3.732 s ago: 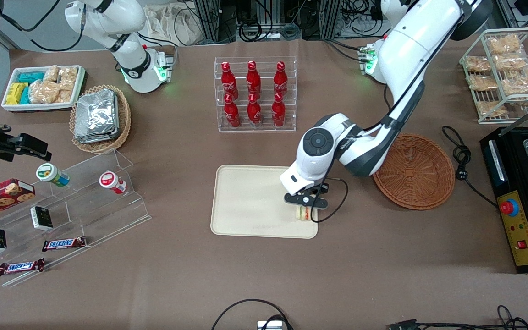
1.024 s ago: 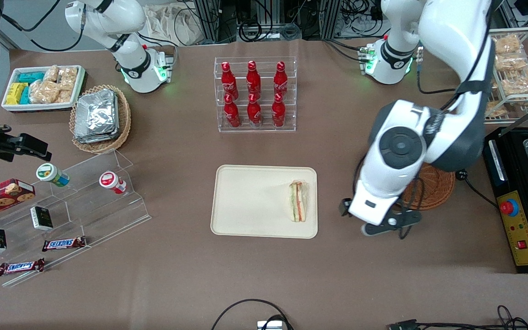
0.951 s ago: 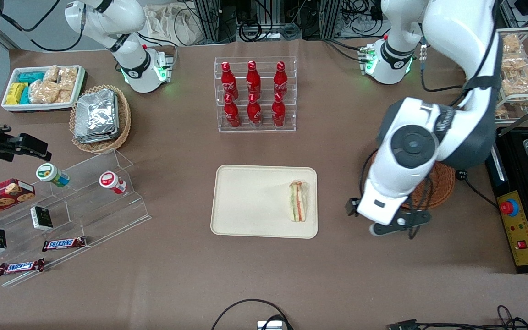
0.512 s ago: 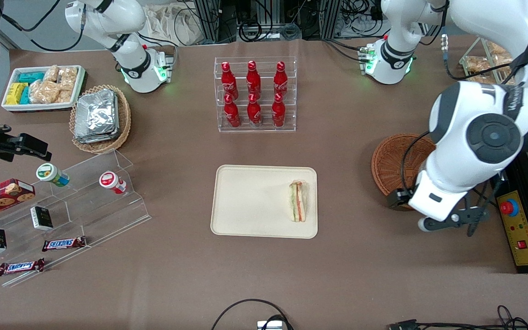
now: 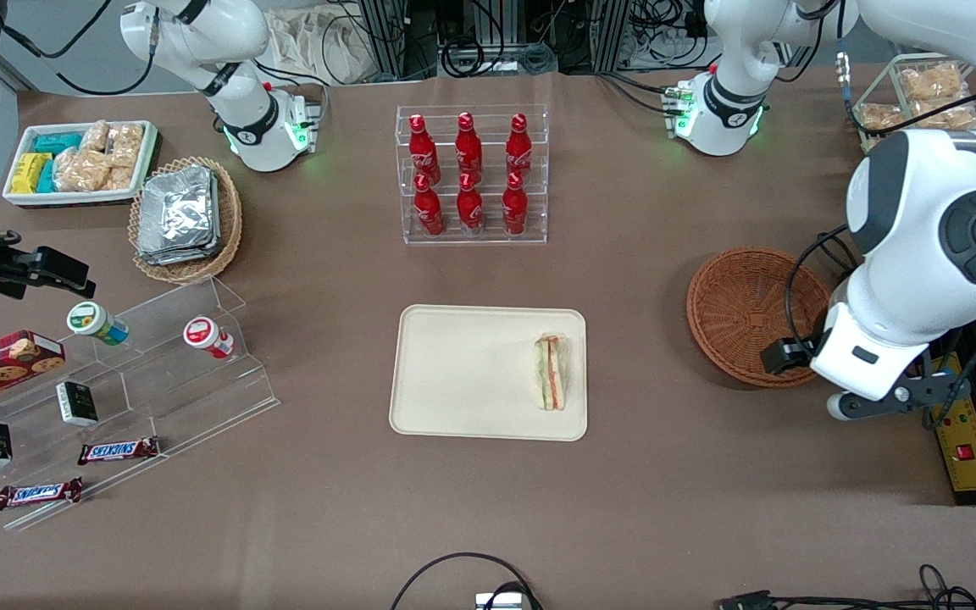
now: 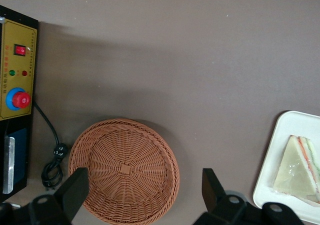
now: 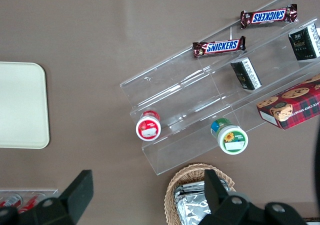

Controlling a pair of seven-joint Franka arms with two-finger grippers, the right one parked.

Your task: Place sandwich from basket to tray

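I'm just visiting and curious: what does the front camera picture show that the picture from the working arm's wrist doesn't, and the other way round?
Only the front view shows the six red bottles in their clear rack, the tan oval basket of foil packets, and the arm's gripper from outside, above the table beside the round reddish-brown wicker basket.

Only the wrist view looks straight down between the open fingers.

Both show that empty basket, the yellow control panel, and the wrapped triangular sandwich lying on the cream rectangular tray.
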